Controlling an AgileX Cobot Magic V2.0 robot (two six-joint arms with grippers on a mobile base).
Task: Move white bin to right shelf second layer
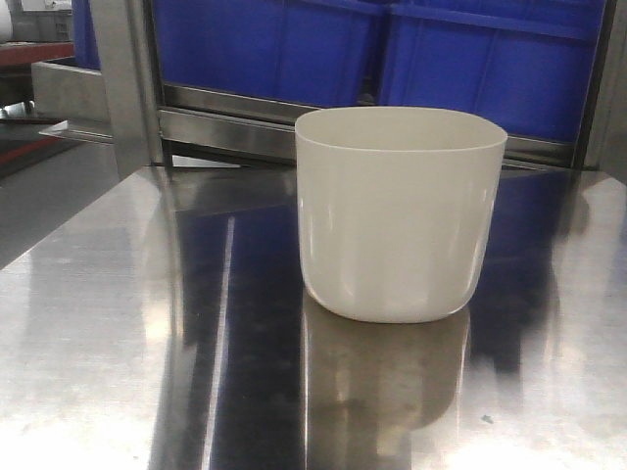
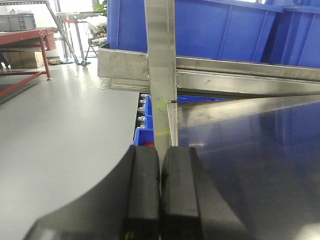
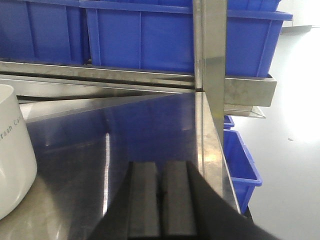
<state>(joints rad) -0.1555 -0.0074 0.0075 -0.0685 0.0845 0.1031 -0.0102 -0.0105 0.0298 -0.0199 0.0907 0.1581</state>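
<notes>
looking across a polished stainless-steel counter [image 1: 88, 372], mirroring blue and pale shapes along its sheen. finding the cream-white smooth plastic bin [image 1: 397, 220] sitting upright on that counter, slightly right of centre in the front view, rounded-square mouth facing up, base touching the steel. showing again at the left edge of the right wrist view [image 3: 12, 150], carrying grey lettering cut off by the frame.

noting, behind the bin, a horizontal stainless-steel shelf rail [image 1: 225, 127] bearing large blue rectangular plastic crates [image 1: 294, 49], and a square steel upright post [image 1: 127, 78] rising at the counter's far left corner. not being able to tell which shelf layer this is.

seeing the left black pincer [image 2: 160, 160] pressed together, pads meeting along a thin seam, holding nothing, hanging over the counter's left edge beside grey floor [image 2: 60, 115]. seeing the right black pincer [image 3: 161, 172] likewise closed and gripping nothing, hovering over the counter near its right edge, well apart from the bin. catching a smaller blue plastic bin [image 3: 240, 160] lower down beyond that edge.
</notes>
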